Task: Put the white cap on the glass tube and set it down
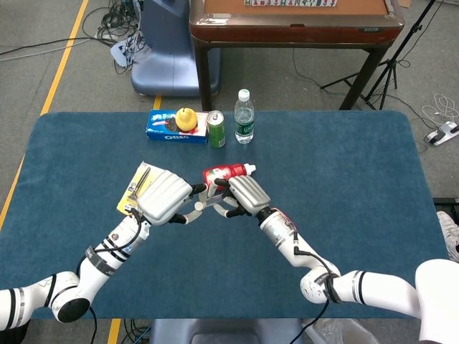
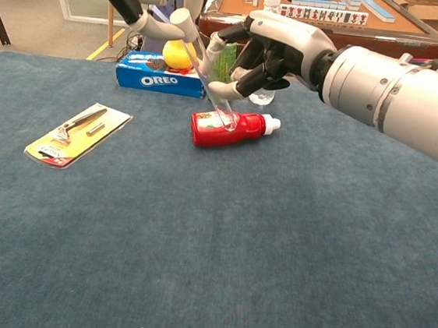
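Right hand grasps the glass tube partway along its length, holding it tilted above the surface, its lower end over the red bottle. Left hand pinches the white cap at the tube's upper end; whether the cap is fully seated cannot be told. Both hands meet above the middle of the surface, slightly toward its left edge. Lying on its side just below them is the red bottle with its white nozzle pointing right. A yellow carded tool pack lies nearer the left edge. Along the far edge sit an Oreo box with a yellow pear on it, a green can and a water bottle.
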`<act>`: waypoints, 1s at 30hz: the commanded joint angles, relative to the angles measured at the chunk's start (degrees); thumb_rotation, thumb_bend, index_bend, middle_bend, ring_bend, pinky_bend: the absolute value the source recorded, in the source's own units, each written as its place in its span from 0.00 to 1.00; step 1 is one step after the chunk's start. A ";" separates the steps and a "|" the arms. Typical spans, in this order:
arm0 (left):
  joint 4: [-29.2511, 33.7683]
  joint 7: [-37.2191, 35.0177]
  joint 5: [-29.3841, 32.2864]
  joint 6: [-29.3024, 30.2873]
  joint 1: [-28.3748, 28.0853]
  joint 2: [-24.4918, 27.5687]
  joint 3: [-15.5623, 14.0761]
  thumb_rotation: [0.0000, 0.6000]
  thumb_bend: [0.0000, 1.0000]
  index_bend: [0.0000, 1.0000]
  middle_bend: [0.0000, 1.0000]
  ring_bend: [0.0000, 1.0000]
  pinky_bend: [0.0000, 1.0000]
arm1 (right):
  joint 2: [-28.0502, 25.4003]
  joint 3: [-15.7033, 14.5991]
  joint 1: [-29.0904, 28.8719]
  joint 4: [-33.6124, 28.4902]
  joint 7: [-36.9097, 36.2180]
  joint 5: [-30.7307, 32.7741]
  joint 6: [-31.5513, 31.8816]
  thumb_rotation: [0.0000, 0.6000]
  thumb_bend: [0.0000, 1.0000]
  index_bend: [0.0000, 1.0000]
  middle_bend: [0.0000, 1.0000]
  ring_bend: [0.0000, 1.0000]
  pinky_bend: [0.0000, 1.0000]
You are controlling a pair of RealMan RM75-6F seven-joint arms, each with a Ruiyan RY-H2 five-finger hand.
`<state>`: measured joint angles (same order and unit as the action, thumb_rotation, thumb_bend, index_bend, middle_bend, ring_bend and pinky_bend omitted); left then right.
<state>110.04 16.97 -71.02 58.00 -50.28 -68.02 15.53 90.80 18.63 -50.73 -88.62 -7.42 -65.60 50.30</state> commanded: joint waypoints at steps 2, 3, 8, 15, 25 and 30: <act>-0.07 0.04 0.10 0.09 -0.04 -0.06 -0.08 1.00 0.25 0.54 1.00 1.00 1.00 | 0.10 -0.02 -0.01 0.03 -0.14 -0.08 0.00 1.00 0.48 0.84 1.00 1.00 1.00; -0.08 0.05 0.07 0.11 -0.03 -0.01 -0.13 1.00 0.25 0.53 1.00 1.00 1.00 | 0.02 -0.10 -0.04 0.03 -0.08 -0.04 -0.16 1.00 0.48 0.84 1.00 1.00 1.00; 0.23 0.54 0.17 0.93 0.57 0.76 -0.43 1.00 0.25 0.35 1.00 1.00 1.00 | -1.17 -0.53 -0.15 -0.21 1.52 0.81 -1.03 1.00 0.48 0.85 1.00 1.00 1.00; 1.24 -1.87 -0.08 0.85 2.16 3.44 -1.25 1.00 0.25 0.07 0.92 0.96 1.00 | -6.13 -1.50 -1.58 -2.95 8.30 4.08 -4.34 1.00 0.48 0.85 1.00 1.00 1.00; -0.95 -4.34 -5.86 7.43 9.54 7.63 -5.49 1.00 0.25 0.06 0.92 0.96 1.00 | -7.73 -5.58 -6.56 -2.74 22.07 17.56 -7.79 1.00 0.48 0.85 1.00 1.00 1.00; -1.07 -5.27 -7.83 9.82 12.24 9.01 -6.74 1.00 0.25 0.06 0.92 0.96 1.00 | -3.90 -7.19 -8.39 0.66 25.18 22.19 -7.28 1.00 0.48 0.85 1.00 1.00 1.00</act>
<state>109.05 12.03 -78.53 67.46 -38.49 -59.40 9.17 85.35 12.39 -58.12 -89.41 16.48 -44.76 42.99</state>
